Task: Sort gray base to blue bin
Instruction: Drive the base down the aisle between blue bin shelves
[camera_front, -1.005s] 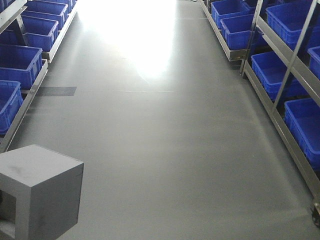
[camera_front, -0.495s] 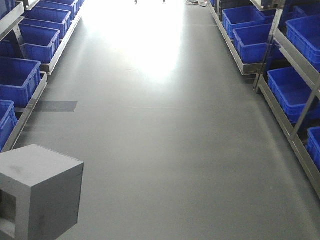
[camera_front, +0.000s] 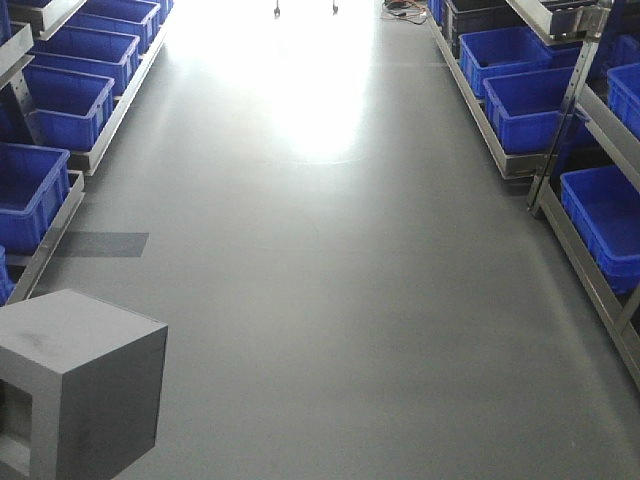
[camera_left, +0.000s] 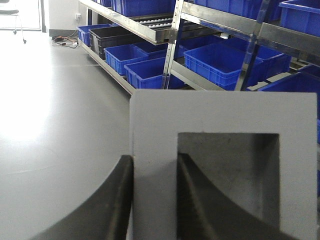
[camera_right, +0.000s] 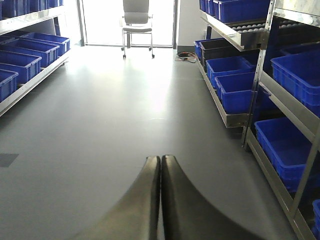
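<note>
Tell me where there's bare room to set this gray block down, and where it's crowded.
Barest: the gray floor aisle between the left rack and right rack. The blue bins on them look empty inside. Crowded: both racks, bins packed side by side; cables lie at the far right end.

1. An office chair (camera_right: 137, 20) stands at the far end of the gray floor (camera_right: 100, 125), in bright light.
2. A loose cable (camera_right: 185, 56) lies just right of the chair.
3. A black crate (camera_right: 222, 47) sits further right of the chair, low in a metal rack (camera_right: 230, 35).
4. A dark floor patch (camera_front: 100, 244) lies well nearer than the chair, leftward.
</note>
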